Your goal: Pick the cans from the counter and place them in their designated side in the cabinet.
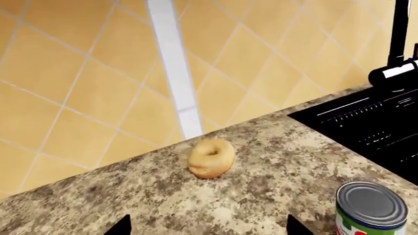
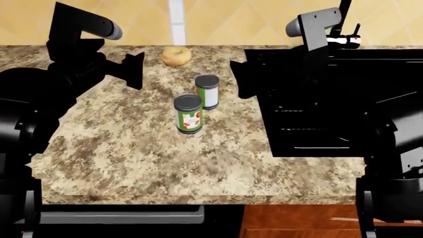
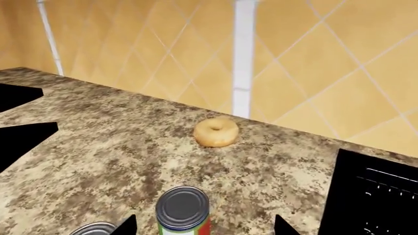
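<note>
We see two cans standing upright on the counter, near its middle and just beside each other. The nearer can shows a green label with a red patch low down; the farther can shows green and white. Whatever is printed on them is too small for us to read, and we can make out no brand.

In the right wrist view the farther can is cut off below its silver lid, and only a sliver of the nearer lid shows at the frame's edge. In the left wrist view one can sits half out of frame.

Our left gripper hangs above the counter, left of the cans; our right gripper hangs by the edge of the black sink. Each wrist view shows two dark fingertips spread wide with nothing between them, touching nothing.

Farther back lies a tan bagel, close to the tiled wall.
</note>
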